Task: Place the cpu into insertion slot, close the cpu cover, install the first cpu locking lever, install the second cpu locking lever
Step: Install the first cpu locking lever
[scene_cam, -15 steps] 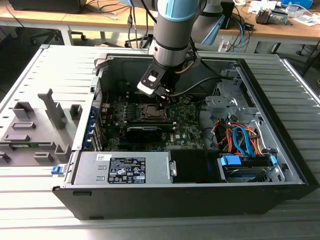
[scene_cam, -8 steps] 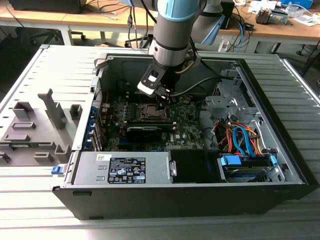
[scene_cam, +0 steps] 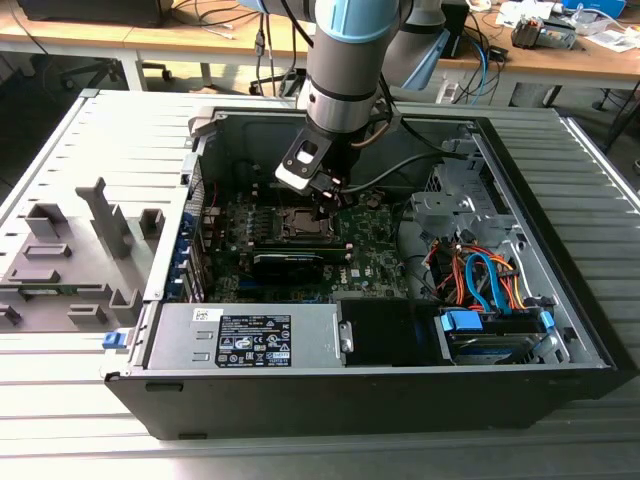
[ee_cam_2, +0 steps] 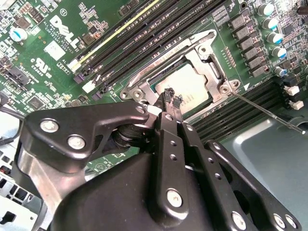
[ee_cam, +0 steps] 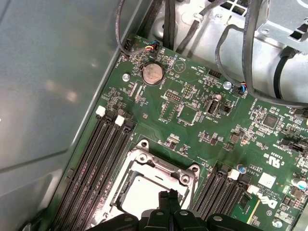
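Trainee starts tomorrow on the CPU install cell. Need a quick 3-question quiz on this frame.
1. True or false: the cpu lies under the closed cpu cover.
2. The gripper is nearest to: A) power supply, B) cpu, C) drive cables?
3. Which round silvery part sits on the motherboard in the first wrist view?
Key: 1 true; 2 B; 3 coin cell battery.

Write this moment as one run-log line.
cpu: seated | cover: down over cpu | lever: swung out | gripper: shut, tips over cpu
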You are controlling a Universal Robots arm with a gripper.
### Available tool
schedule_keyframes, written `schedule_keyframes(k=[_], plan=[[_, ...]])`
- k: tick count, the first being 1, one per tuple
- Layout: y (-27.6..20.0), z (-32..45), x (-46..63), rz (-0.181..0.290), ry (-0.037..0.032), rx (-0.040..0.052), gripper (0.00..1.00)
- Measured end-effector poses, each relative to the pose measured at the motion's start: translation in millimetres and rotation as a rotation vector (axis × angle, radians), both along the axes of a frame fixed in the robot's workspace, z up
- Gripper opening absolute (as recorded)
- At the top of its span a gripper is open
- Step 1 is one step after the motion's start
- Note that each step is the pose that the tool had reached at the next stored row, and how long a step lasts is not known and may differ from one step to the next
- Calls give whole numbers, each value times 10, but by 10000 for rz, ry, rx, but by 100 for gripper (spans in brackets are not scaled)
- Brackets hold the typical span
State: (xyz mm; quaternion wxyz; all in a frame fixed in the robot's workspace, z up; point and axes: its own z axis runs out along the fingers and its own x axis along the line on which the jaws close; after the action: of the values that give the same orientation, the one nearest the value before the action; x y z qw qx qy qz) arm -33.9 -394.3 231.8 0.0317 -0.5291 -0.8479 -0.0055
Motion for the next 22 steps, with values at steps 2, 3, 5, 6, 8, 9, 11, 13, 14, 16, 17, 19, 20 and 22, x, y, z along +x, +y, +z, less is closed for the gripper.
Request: schedule_keyframes(k=[2, 3, 5, 6, 8, 9, 11, 13, 14, 16, 17, 19, 20, 22], plan=[[0, 0, 0, 21, 0, 0, 11], [0, 0, 0, 30, 0, 0, 11], [0, 0, 0, 53, 0, 0, 11], [0, 0, 0, 62, -1, 0, 11], [0, 0, 0, 81, 0, 0, 11], [0, 0, 0, 98, 0, 0, 11], [0, 0, 0, 116, 0, 0, 11], [0, 0, 0, 133, 0, 0, 11], [0, 0, 0, 146, 0, 0, 11], [0, 0, 0, 164, 0, 1, 11], [0, 0, 0, 180, -1, 0, 11], [0, 0, 0, 198, 0, 0, 11], [0, 0, 0, 208, 0, 0, 11], [0, 0, 0, 227, 0, 0, 11]])
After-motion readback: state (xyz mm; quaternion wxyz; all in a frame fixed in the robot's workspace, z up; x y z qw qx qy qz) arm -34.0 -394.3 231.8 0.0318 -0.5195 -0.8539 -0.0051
